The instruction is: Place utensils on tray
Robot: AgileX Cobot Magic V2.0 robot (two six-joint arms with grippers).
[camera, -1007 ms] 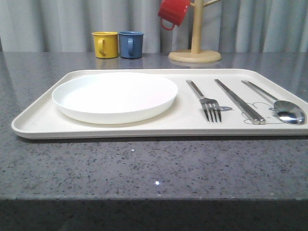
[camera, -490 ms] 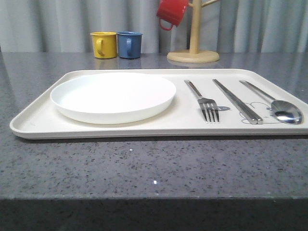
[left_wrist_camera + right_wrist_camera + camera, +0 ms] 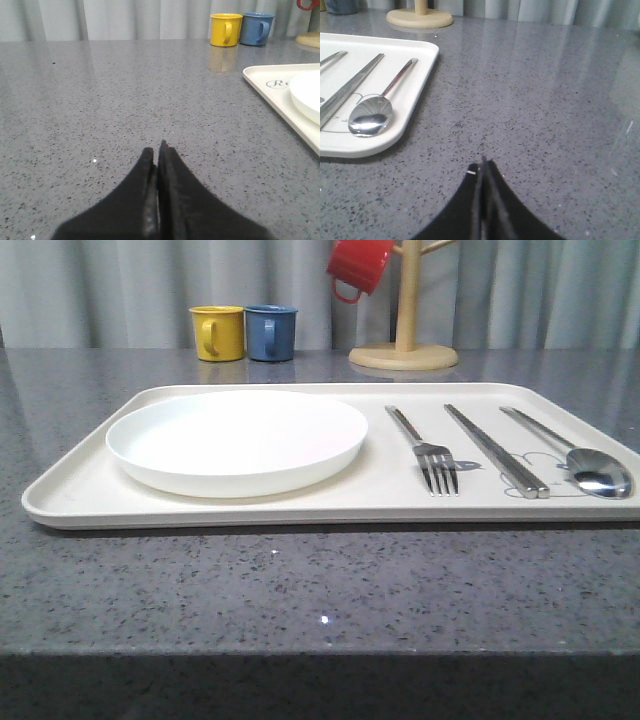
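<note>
Nearest to me the speckled grey worktop [image 3: 300, 590] runs bare up to the cream tray [image 3: 70, 502], which lies flat across most of its width. On the tray's left half sits the round white plate [image 3: 237, 440]; to its right lie the fork [image 3: 428, 452], tines toward me, then the pair of chopsticks [image 3: 497, 451], then the spoon [image 3: 585, 466] with its bowl toward me, all three roughly parallel and apart from one another. The left gripper [image 3: 159, 150] hangs low over bare worktop with its black fingers [image 3: 175, 190] pressed together, holding nothing; the tray's corner and the plate's edge lie off to its side, well apart from the tips. The right gripper [image 3: 483, 162] is likewise over bare stone, its fingers [image 3: 497, 200] closed tip to tip and empty, with the spoon and the tray's rounded rim near but clear of them. The left wrist camera picks up grey lettering on the tray's floor beside the plate, which the front camera does not make out, while the right wrist camera shows the spoon's bowl lying over a thin drawn line. Farther back stand a yellow mug [image 3: 218, 333] and a blue mug [image 3: 271, 332] side by side, and a red mug [image 3: 358, 266] hangs on a wooden mug stand [image 3: 404, 352] before grey curtains [image 3: 120, 290].
</note>
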